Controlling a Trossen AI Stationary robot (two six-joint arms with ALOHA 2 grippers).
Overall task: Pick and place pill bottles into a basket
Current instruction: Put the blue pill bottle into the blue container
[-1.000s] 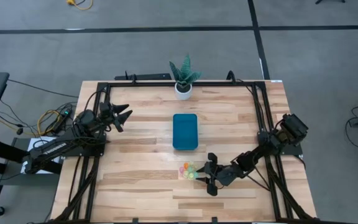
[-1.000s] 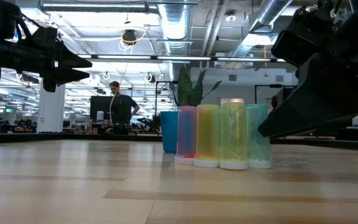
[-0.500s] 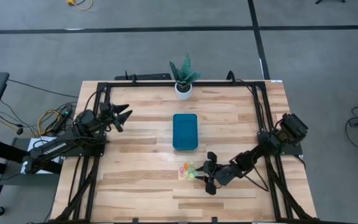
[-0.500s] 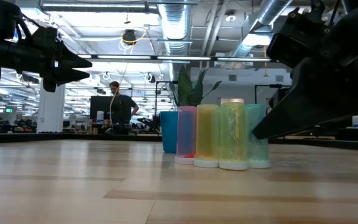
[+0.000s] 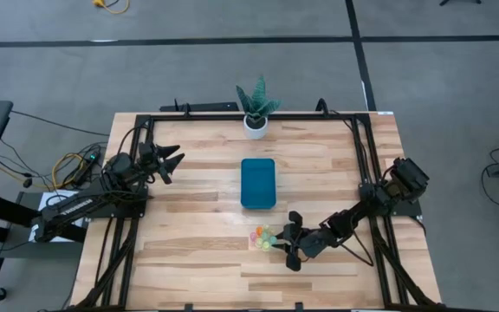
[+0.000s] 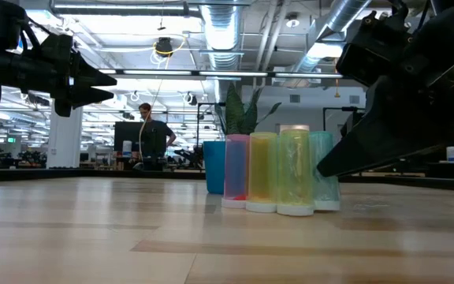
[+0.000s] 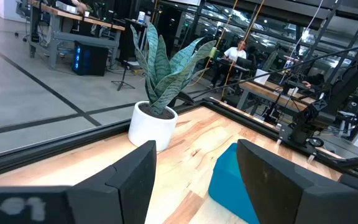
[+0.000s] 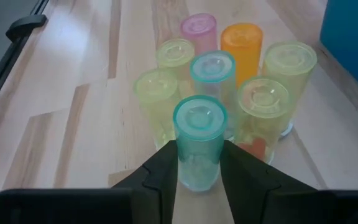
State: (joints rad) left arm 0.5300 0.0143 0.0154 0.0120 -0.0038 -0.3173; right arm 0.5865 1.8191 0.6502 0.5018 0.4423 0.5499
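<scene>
Several small pill bottles [image 5: 262, 237] in yellow-green, pink, orange and teal stand upright in a cluster on the wooden table, near of the teal-blue basket [image 5: 258, 183]. My right gripper [image 8: 199, 173] comes at the cluster from the table's right and is shut on the nearest teal bottle [image 8: 198, 146], also seen at the cluster's right end in the low view [image 6: 326, 180]. My left gripper [image 5: 173, 162] waits open at the table's left, held level above it [image 7: 194, 180]. My right gripper pinches the teal bottle's lower body [image 8: 197, 169] between its two fingers, one finger [image 8: 161, 167] on each side. The fingers slant down from the table's right. The bottle stands upright with its base on the table, its teal closed end above the fingers.
A potted plant in a white pot [image 5: 255, 121] stands at the table's far edge, beyond the basket. Black frame rails [image 5: 366, 165] run along the table's sides. The other bottles [image 8: 229, 74] stand close together right behind the held one.
My right gripper has shut on the teal bottle: in the low view its finger has moved in against the bottle, which has shifted slightly toward the others. The arm has otherwise stayed where it was.
</scene>
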